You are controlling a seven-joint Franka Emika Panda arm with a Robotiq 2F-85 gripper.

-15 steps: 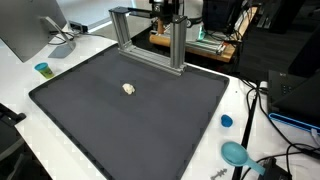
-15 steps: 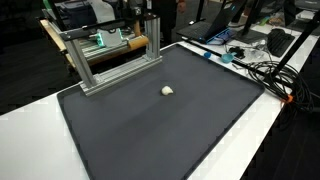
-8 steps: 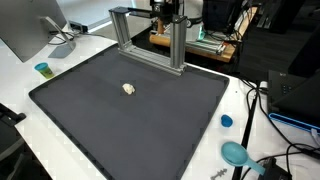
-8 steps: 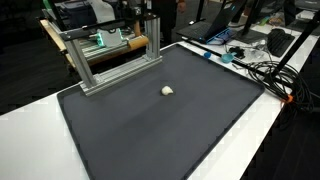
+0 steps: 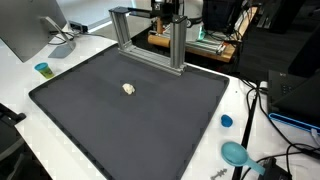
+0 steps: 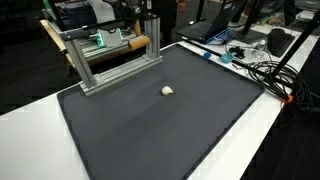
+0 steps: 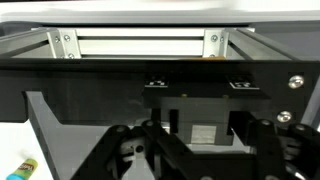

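A white worktop point(image 5: 18, 85) carries a large black mat point(image 5: 110, 130). At the far left stand a monitor point(image 5: 22, 28) and a small tub with a teal lid point(image 5: 42, 69). Left of the mat's middle lies a small pale lump point(image 5: 128, 88), alone and well apart from everything else. Beyond it, along the mat's far edge, an aluminium frame point(image 5: 150, 40) stands upright. The pincer point(image 7: 195, 155) hangs behind that frame, far from the lump. Its dark linkages crowd the bottom of the wrist view, and it is partly open. Right of the mat lie a blue cap point(image 5: 226, 121) and cables point(image 5: 258, 98). A good approach would probably clear the frame's top bar first, then come straight down over the lump with the jaws wide.
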